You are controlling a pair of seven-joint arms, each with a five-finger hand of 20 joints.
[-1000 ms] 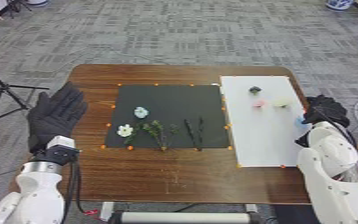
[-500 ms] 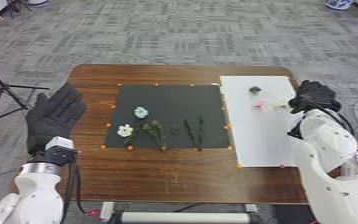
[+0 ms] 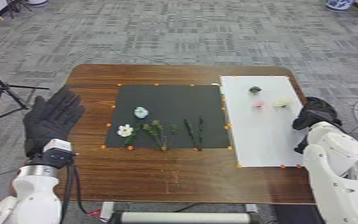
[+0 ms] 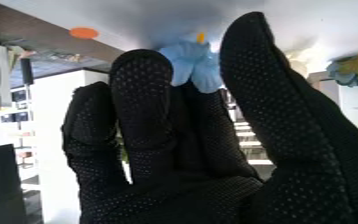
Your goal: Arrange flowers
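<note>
The blue flower (image 4: 187, 62) lies at upper centre of the wrist view, between the right hand's (image 4: 144, 115) parted thumb and fingers, apparently positioned for pinching; contact cannot be told. The left hand (image 3: 49, 122), mid-left in the head view, is spread flat, presumably leaving the black mat (image 3: 193, 97) accessible.

You had a brown wooden desk (image 3: 184, 180) before you, with grey patterned carpet (image 3: 175, 35) all around it. To the desk's left stood a black tripod (image 3: 4, 89) – legs spread on the floor. Far beyond the desk, at your head view's top edge, you had a blue-and-white pot (image 3: 339, 4) on the right – and some thin dark legs (image 3: 17, 6) on the left. A white bar (image 3: 184, 218) ran level along the desk's near side.
</note>
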